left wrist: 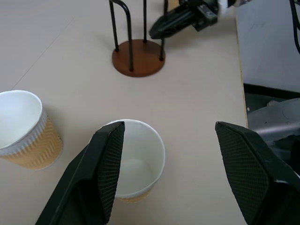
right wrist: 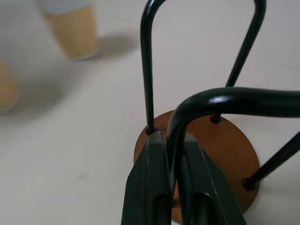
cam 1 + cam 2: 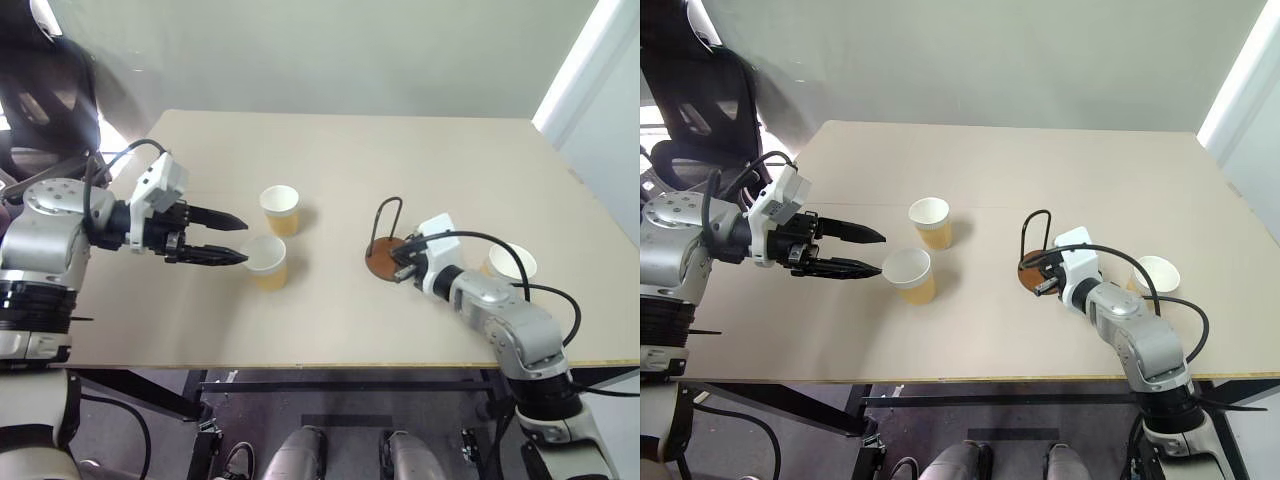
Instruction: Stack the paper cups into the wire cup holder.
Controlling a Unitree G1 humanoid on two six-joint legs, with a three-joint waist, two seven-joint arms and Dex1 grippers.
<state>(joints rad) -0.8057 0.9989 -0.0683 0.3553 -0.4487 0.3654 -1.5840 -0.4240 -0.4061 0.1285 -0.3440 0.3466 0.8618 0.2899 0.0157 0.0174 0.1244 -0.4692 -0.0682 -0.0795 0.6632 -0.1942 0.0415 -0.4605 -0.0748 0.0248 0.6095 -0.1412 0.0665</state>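
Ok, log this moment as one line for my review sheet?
left pincer: open beside near paper cup | right pincer: shut on wire cup holder loop | holder: empty | cups on table: three

Beige table (image 3: 330,150) near pale wall (image 3: 330,50); black chair (image 3: 700,90) beyond its corner.

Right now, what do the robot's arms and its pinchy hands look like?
Both arms are silver-grey metal with rounded joints, white blocks at the wrists and black cables looping along them. The left gripper has two long black fingers, pointed, with a fine mesh pattern on the inner pads. The right gripper has the same black fingers.
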